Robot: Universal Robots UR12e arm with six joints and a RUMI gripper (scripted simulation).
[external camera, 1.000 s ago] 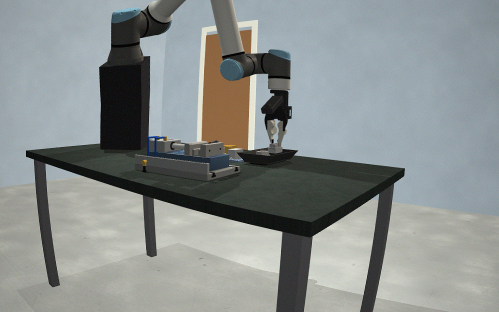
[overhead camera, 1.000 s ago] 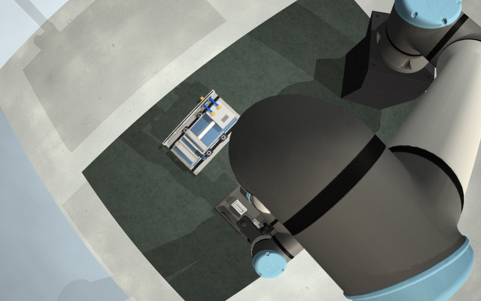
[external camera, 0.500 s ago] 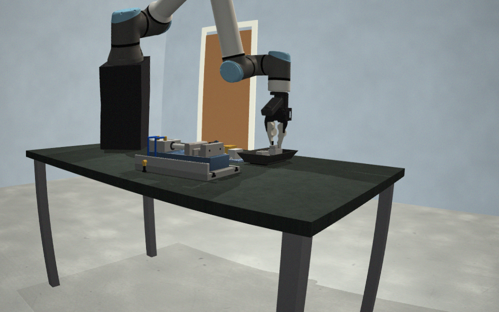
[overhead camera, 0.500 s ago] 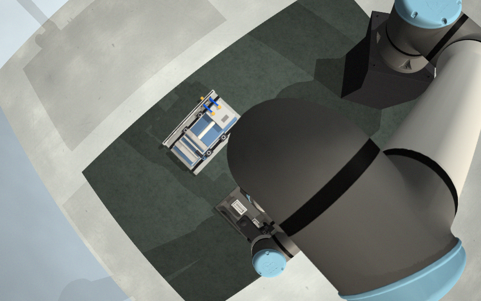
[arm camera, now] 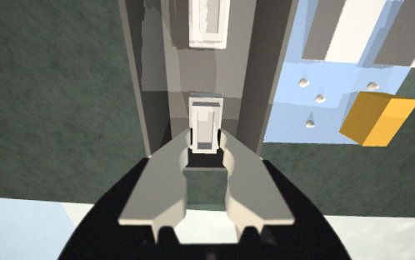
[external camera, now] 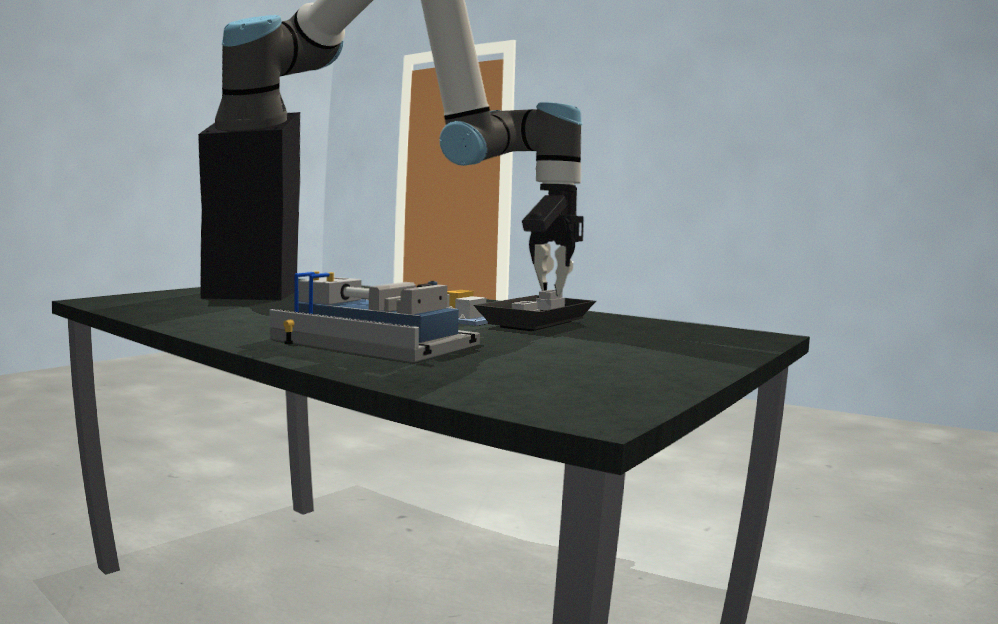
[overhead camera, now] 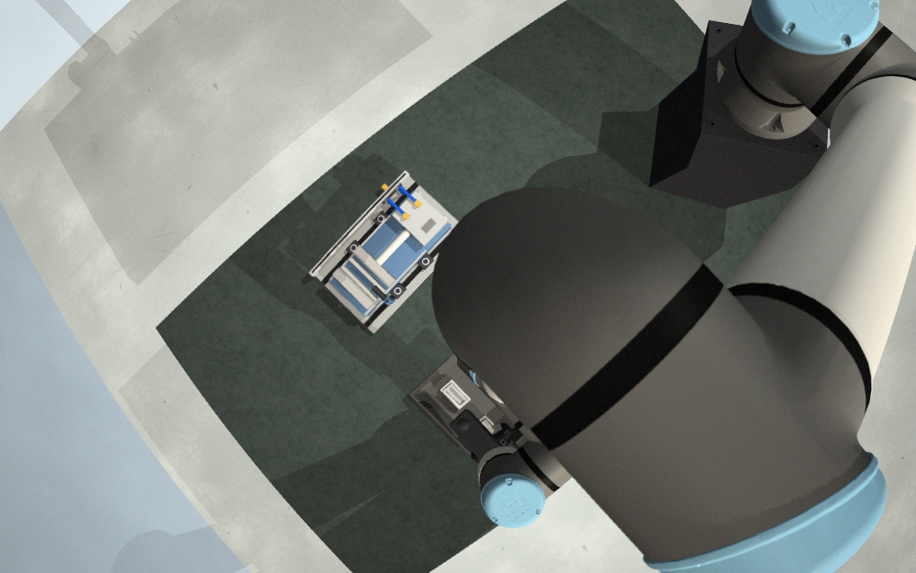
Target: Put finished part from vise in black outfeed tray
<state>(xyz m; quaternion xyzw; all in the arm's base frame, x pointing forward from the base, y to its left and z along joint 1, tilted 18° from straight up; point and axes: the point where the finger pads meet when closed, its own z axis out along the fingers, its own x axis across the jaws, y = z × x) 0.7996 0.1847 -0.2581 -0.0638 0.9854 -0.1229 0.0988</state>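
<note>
My gripper (arm camera: 205,129) is shut on the finished part (arm camera: 205,124), a pale block with a pocket on top. It holds the part low inside the black outfeed tray (arm camera: 200,75), at the near end; I cannot tell whether the part touches the tray floor. A second pocketed block (arm camera: 208,22) lies further along the same tray, apart from the held one. In the side view the gripper (external camera: 551,283) points straight down into the tray, with the part (external camera: 548,296) at its tips. The vise (external camera: 375,312) stands to the left of the tray, with nothing between its jaws (overhead camera: 385,250).
A yellow block (arm camera: 377,118) sits on a light blue plate (arm camera: 333,92) right beside the tray. The black robot pedestal (external camera: 248,206) stands at the back left of the table. In the overhead view the arm's large elbow (overhead camera: 608,351) hides part of the tray.
</note>
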